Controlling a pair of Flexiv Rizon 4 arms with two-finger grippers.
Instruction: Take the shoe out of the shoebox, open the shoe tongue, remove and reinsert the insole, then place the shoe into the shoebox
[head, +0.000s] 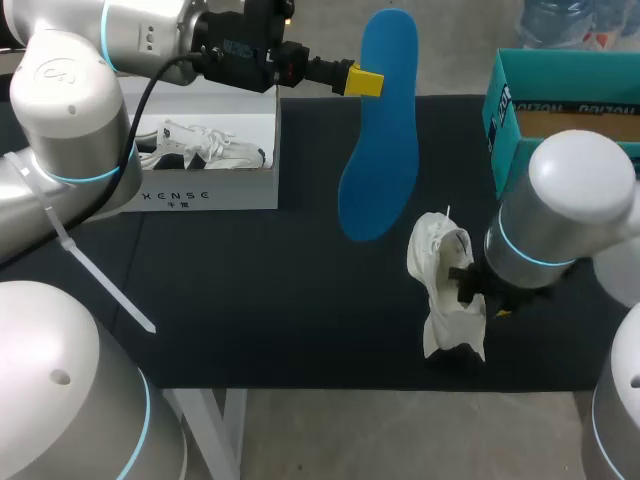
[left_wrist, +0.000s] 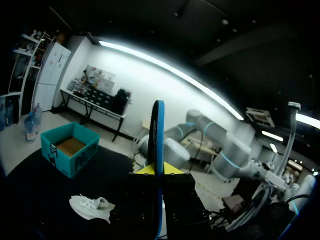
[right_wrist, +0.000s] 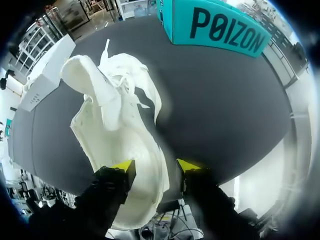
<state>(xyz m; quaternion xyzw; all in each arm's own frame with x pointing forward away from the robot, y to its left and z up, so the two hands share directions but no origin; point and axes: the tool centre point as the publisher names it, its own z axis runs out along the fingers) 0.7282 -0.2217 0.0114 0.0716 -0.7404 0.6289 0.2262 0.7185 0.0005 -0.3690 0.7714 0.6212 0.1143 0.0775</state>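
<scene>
Straddling insole (head: 380, 130), seemingly: left end effector (head: 365, 82)

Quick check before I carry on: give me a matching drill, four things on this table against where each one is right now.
Things:
1. blue insole
2. white shoe
3. white shoebox
4. teal box

Places:
A. at the table's left side, with a second shoe inside
B. held up above the table by the left gripper
C. at the table's far right
D. between the fingers of the right gripper, near the table's front edge

Pairs: 1-B, 2-D, 3-A, 4-C
</scene>
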